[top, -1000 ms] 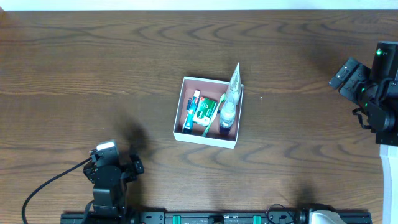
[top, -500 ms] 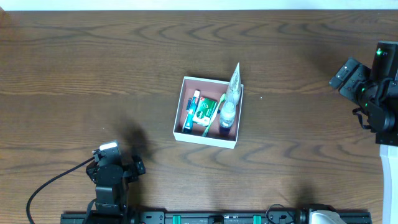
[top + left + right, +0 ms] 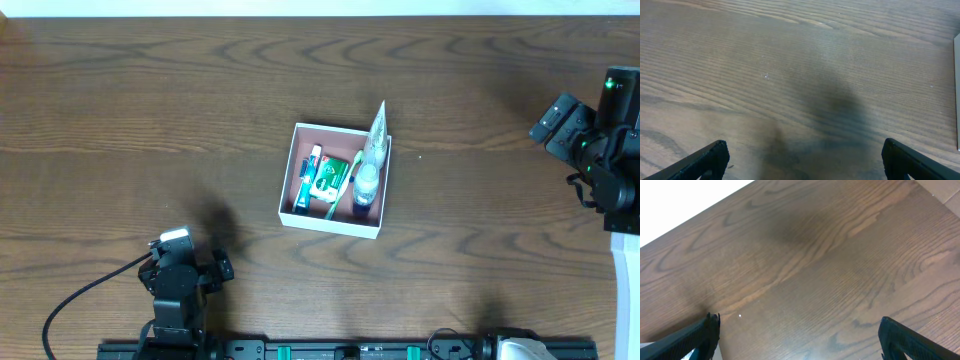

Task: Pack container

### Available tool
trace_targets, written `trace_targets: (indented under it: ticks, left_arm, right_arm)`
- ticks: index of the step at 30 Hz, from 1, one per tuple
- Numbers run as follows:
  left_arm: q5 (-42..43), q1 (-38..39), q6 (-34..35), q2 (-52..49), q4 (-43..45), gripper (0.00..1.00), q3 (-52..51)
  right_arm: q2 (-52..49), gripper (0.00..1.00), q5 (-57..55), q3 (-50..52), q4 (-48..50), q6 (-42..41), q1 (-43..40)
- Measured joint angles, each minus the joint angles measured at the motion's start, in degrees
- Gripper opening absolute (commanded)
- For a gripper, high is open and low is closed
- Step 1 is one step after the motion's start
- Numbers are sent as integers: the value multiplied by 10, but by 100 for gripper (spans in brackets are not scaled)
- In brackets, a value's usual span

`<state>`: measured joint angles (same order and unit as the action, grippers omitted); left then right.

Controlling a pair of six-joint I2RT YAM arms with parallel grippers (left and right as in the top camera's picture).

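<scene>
Right now the container (image 3: 330, 226) sits near the middle of the wooden table (image 3: 120, 120), turned a little so its corners are off square, white walls outside and pinkish-brown floor inside. Several toiletries lie in it: a blue-and-white tube (image 3: 312, 175) along the 9 o'clock side, a green packet (image 3: 335, 170) in the middle, and a clear bottle (image 3: 367, 185) along the 3 o'clock side. A clear pouch (image 3: 377, 125) stands up at the 1 o'clock corner, leaning over the rim.

From the container, the left gripper (image 3: 180, 275) is at about 8 o'clock, well apart, near the front edge of the table, with a black cable (image 3: 80, 300) trailing off toward 8 o'clock. Its wrist view shows the left gripper's (image 3: 805, 160) fingers spread wide at the two lower corners, nothing between them, only bare wood grain and a soft shadow below.

The right gripper (image 3: 560, 120) is at about 2 o'clock from the container, far out by the table's edge. In its wrist view the right gripper (image 3: 797, 337) is likewise released, fingers wide apart and empty over bare wood
</scene>
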<state>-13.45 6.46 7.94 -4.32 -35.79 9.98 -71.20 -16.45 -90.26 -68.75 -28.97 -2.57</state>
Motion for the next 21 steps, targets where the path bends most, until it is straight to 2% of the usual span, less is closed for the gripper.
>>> trace_targets:
  ticks: [10,13,16,21]
  left_arm:
    - [0,0,0,0,0,98,0]
    - [0,0,0,0,0,98,0]
    - [1,0,0,0,1,98,0]
    - [1,0,0,0,1,98,0]
  right_arm:
    - [3,99,-4,1,0,4,0]
    - [32,99,-12,31,35,10,0]
    - [106,99,-14,120,109,14,0]
    - [275,99,9,350,215,40,0]
